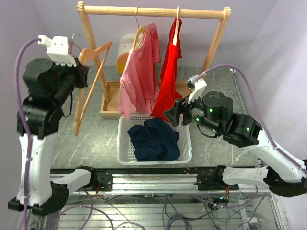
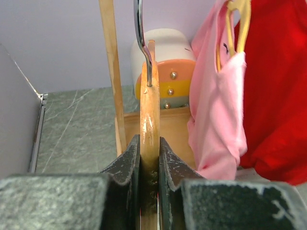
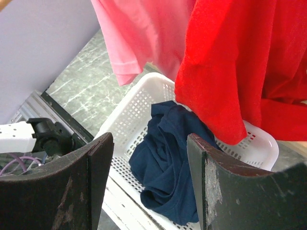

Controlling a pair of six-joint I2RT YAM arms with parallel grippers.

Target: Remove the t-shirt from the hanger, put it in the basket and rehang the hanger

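Over at nine o'clock in the overhead view, the left end effector (image 2: 149, 146) is clamping the neck of a bare wooden hanger (image 1: 94, 51), its jaws closing on the wood just below the metal hook. It is holding the hanger up and clear of the rack (image 1: 153, 10), which is standing at twelve o'clock. With nothing draped on the hanger, I am judging that this grip is there to carry it back to the rack and hang it up. The navy t-shirt (image 1: 154, 139) is lying crumpled in the white basket (image 1: 123, 143) near six o'clock on the counter (image 1: 91, 143), well apart from the hanger, so the removal is looking done for that garment. The right end effector (image 3: 149, 139) is hovering at the basket's three o'clock side with its jaws spread and nothing between them, looking down over the navy cloth, just beside the lower hem of the red shirt (image 1: 168, 81). That shirt and the pink shirt (image 1: 139, 76) are hanging from the rack on their own hangers, their hems reaching the basket's far rim, probably so that anything pulled off is dropping straight in.
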